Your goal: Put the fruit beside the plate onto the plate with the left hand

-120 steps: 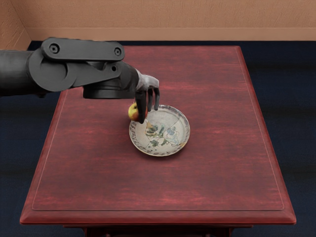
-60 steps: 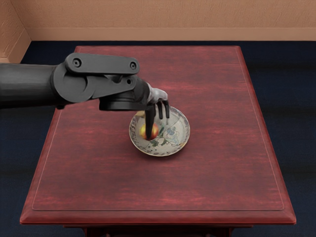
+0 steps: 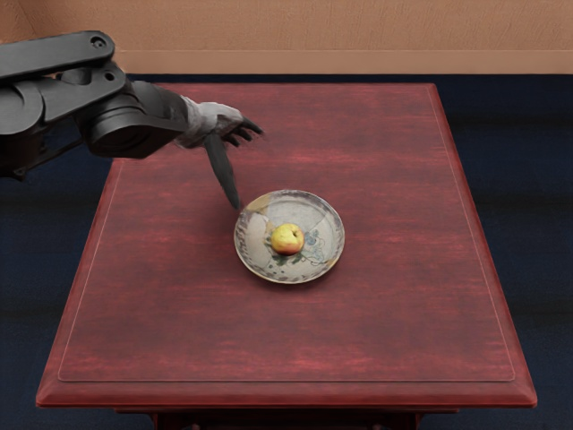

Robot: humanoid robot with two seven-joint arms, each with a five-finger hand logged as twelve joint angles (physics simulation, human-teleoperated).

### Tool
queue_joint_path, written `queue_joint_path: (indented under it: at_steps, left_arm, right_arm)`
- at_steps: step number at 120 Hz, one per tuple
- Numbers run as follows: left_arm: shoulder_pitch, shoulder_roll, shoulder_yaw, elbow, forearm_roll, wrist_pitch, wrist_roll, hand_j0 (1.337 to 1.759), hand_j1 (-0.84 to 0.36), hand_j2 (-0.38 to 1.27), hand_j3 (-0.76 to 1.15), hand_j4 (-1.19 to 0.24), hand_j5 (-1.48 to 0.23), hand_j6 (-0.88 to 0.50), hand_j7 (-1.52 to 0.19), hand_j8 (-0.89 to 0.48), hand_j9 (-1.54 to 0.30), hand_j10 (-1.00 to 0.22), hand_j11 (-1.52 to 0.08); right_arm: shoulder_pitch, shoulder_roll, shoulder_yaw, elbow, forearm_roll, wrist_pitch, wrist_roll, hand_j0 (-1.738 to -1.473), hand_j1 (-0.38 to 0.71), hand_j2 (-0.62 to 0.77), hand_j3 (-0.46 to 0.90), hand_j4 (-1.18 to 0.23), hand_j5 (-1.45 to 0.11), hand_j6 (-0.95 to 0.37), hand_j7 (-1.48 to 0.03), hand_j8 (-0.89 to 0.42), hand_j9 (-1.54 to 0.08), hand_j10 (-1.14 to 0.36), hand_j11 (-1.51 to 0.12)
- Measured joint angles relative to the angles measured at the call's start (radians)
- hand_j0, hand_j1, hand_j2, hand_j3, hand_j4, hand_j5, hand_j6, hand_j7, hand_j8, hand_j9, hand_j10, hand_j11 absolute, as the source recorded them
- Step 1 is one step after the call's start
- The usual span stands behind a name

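Note:
A small red and yellow apple [image 3: 287, 238] lies near the middle of a round patterned plate [image 3: 323, 255] on the dark red table [image 3: 179, 305]. My left hand [image 3: 229, 148] hangs above the table up and to the left of the plate, its arm coming in from the left edge. Its fingers are spread and hold nothing. One long dark finger [image 3: 224, 175] points down toward the plate's left rim without touching the apple. The right arm does not show.
The table's wooden rim [image 3: 286, 390] runs along the front. Dark blue floor [image 3: 519, 125] surrounds the table, with a tan wall [image 3: 313, 36] behind.
The left hand let go of the apple on the plate, opened, and drew back up and to the left. The apple now lies alone in the plate.

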Motion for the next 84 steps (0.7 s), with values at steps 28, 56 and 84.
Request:
queue_joint_path:
  at_steps: [28,56,84]
  left_arm:
    - [0.176,0.103,-0.118,0.020,-0.098,-0.003,0.000,1.658,0.31,0.01,0.00,-0.03,-0.04,-0.03,-0.04,-0.03,-0.04,-0.03,-0.04]
    - [0.341,0.121,-0.395,0.180,-0.114,-0.138,0.000,1.658,0.32,0.01,0.00,-0.02,-0.03,-0.02,-0.03,-0.02,-0.03,-0.02,-0.03]
    - [0.350,0.203,-0.503,0.215,-0.186,-0.262,0.000,1.658,0.33,0.00,0.00,-0.02,-0.02,-0.02,-0.02,-0.02,-0.02,-0.02,-0.02]
  right_arm:
    - [0.000,0.000,0.000,0.000,0.000,0.000,0.000,-1.658,-0.35,0.00,0.00,0.00,0.00,0.00,0.00,0.00,0.00,0.00,0.00]
    - [0.000,0.000,0.000,0.000,-0.001,0.000,0.000,-1.658,-0.35,0.00,0.00,0.00,0.00,0.00,0.00,0.00,0.00,0.00,0.00]
    - [0.000,0.000,0.000,0.000,-0.001,0.000,0.000,-1.658,-0.35,0.00,0.00,0.00,0.00,0.00,0.00,0.00,0.00,0.00,0.00]
